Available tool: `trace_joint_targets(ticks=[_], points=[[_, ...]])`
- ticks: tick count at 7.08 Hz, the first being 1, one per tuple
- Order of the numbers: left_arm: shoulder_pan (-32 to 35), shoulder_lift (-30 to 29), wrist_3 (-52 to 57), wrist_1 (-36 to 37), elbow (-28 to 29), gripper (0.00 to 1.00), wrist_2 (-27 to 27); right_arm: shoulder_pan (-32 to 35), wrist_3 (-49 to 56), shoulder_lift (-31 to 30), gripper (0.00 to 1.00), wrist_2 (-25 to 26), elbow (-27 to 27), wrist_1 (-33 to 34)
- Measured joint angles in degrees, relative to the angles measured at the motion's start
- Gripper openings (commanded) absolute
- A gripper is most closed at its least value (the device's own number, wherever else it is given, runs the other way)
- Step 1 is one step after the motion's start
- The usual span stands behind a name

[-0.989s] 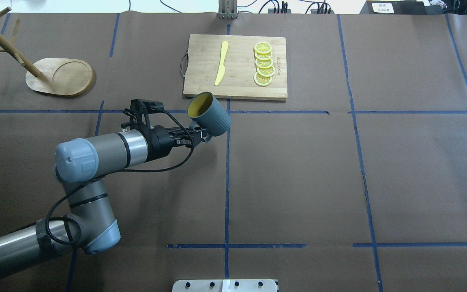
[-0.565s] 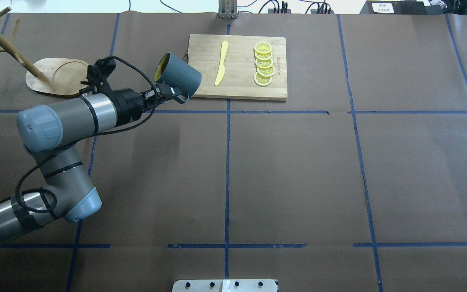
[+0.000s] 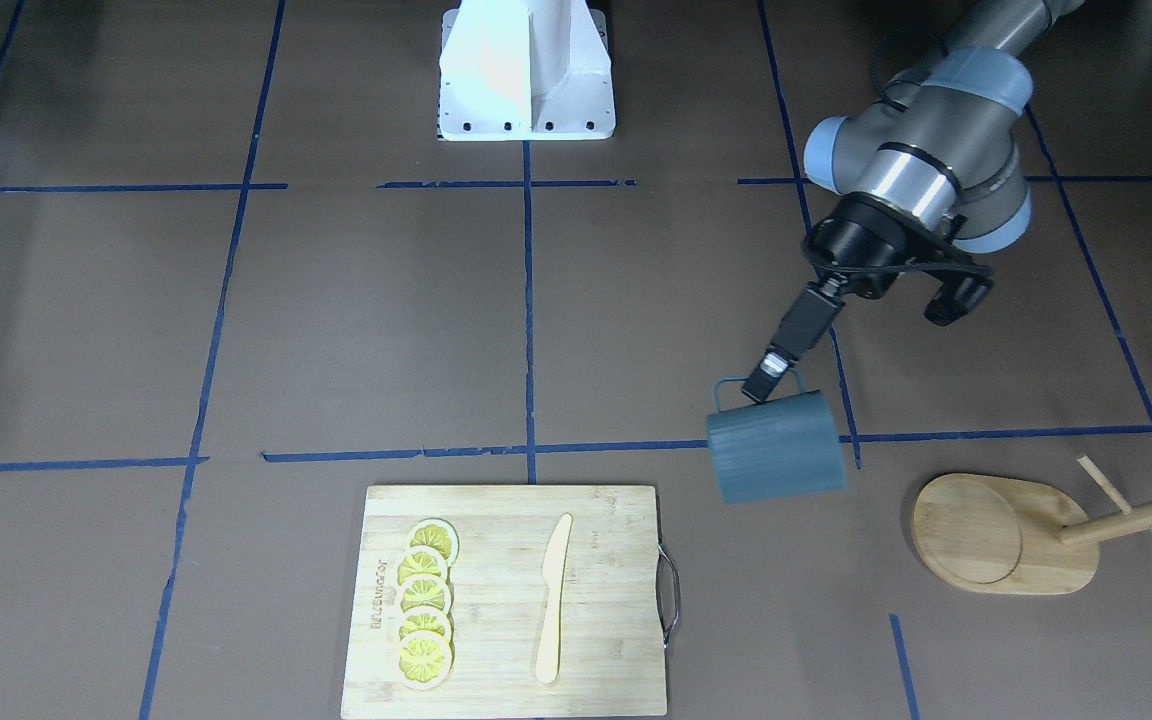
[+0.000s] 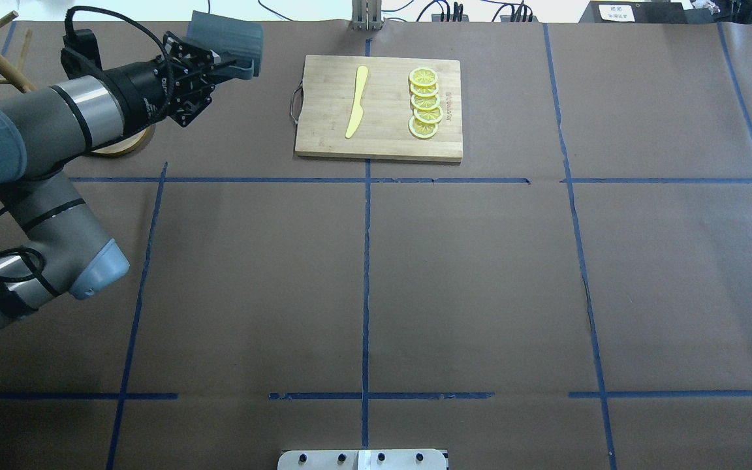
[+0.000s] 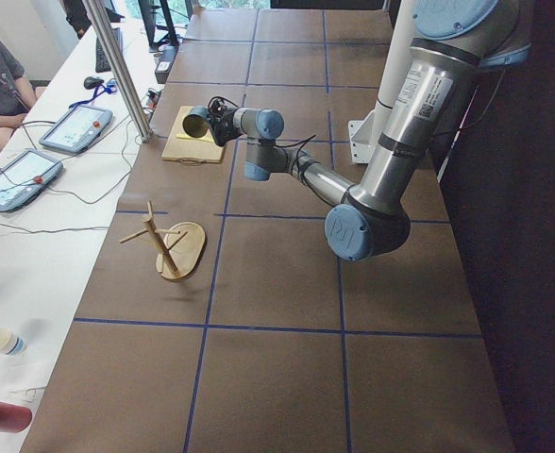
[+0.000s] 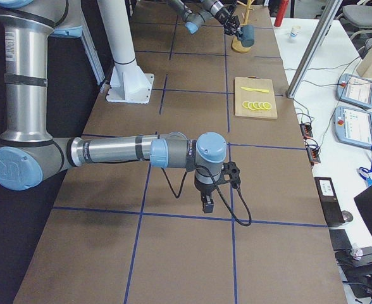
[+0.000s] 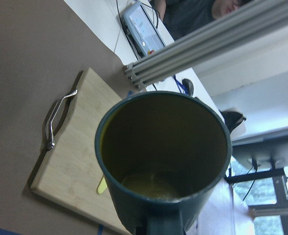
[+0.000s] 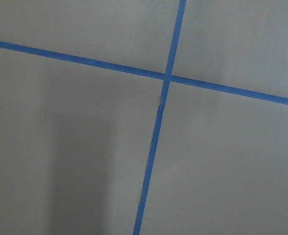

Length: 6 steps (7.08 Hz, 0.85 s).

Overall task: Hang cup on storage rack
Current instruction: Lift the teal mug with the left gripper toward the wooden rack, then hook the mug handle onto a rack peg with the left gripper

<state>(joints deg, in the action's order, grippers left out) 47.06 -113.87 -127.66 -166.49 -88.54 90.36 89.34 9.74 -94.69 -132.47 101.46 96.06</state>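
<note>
The left gripper (image 3: 759,385) is clamped on the handle of the teal-grey cup (image 3: 776,450), holding it tipped sideways above the far left of the table (image 3: 336,330), between the bamboo cutting board (image 3: 616,560) and the mug-tree storage rack (image 3: 976,540). Of the right gripper (image 6: 207,206) I cannot tell wide or narrow.

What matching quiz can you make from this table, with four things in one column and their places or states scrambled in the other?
Things:
1. dark teal-grey ribbed mug
2. flat yellow knife
3. yellow lemon slices
4. light bamboo mug tree

Places or states:
A. overlapping in a row on the rectangular bamboo cutting board
B. standing on the table, nothing on its pegs
C. held off the table by its handle in the left gripper
D. lying flat on the same board, apart from the row

Pairs: 1-C, 2-D, 3-A, 4-B
</note>
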Motion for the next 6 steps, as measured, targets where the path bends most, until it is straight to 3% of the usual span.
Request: trace_joint_targets(ticks=[3, 6], points=[[8.02, 0.77, -18.78, -4.93, 4.19, 0.00, 0.15, -0.04, -0.04, 0.03, 1.00, 0.08, 0.05, 0.00], [11.38, 1.19, -27.48, -22.31, 15.23, 0.00, 0.40, -0.05, 0.00, 0.03, 1.00, 0.11, 0.06, -0.06]])
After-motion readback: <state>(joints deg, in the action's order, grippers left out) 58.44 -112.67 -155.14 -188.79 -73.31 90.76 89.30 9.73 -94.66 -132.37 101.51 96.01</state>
